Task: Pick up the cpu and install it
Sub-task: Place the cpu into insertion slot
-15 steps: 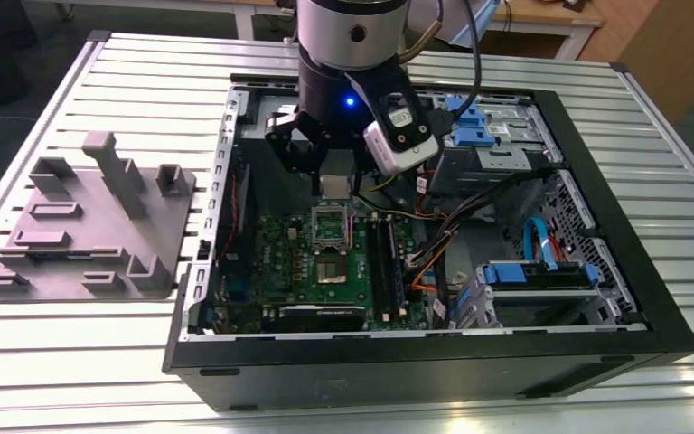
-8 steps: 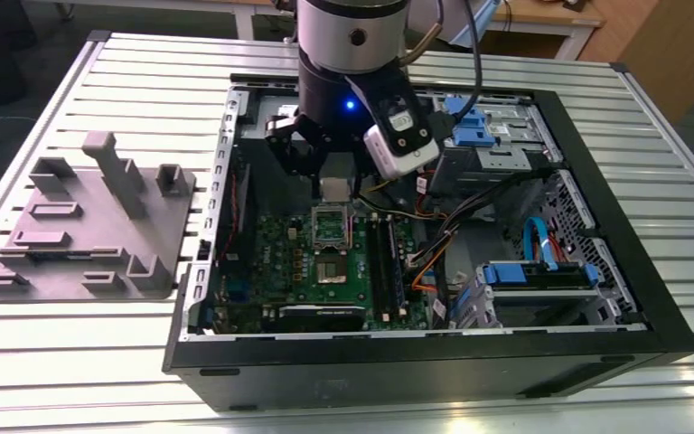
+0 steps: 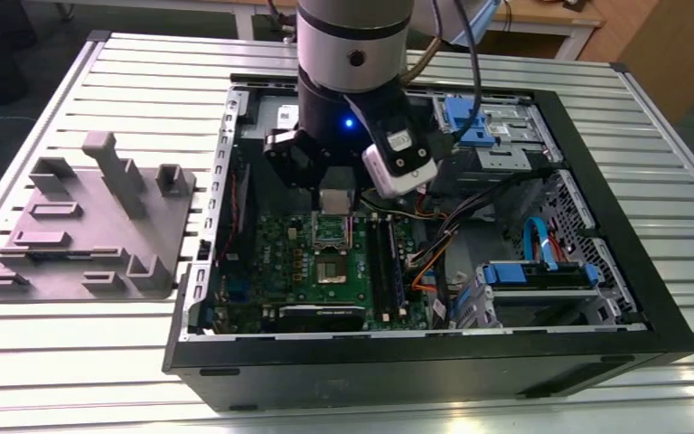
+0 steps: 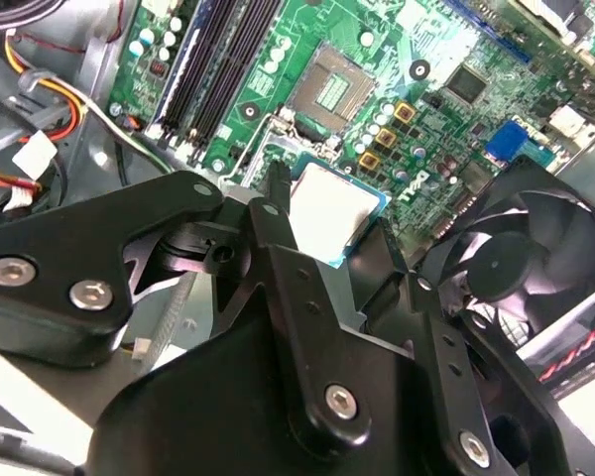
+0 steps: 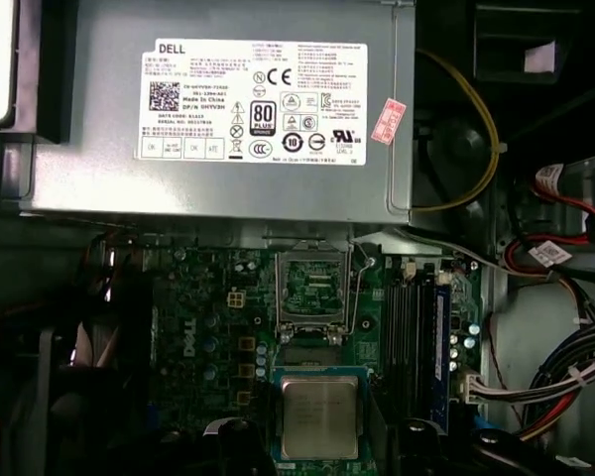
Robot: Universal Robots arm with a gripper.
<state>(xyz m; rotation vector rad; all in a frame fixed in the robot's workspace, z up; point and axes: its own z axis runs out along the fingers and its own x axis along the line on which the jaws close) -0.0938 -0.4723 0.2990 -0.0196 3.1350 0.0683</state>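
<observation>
Hovering over the open PC case (image 3: 444, 371) on the slatted bench (image 3: 142, 81), gripper (image 4: 332, 208) down inside it. Clamping the cpu (image 4: 337, 203) between both fingers (image 4: 274, 213), gripped on two opposite edges, silver top showing in both wrist views. Held clear above the green motherboard (image 5: 208, 327), just beside the CPU socket (image 5: 312, 293), not seated in it. Socket open, bare contact field showing in the second wrist view. Lined up with black memory sticks (image 5: 416, 327) along one side of the socket and a grey power supply (image 5: 228, 188) just past it in the first wrist view. Close to a black fan (image 4: 516, 258) in the second wrist view. Over at the exterior view's left: grey tray (image 3: 94, 240) lying on the bench, beside the case, well apart from the gripper.
</observation>
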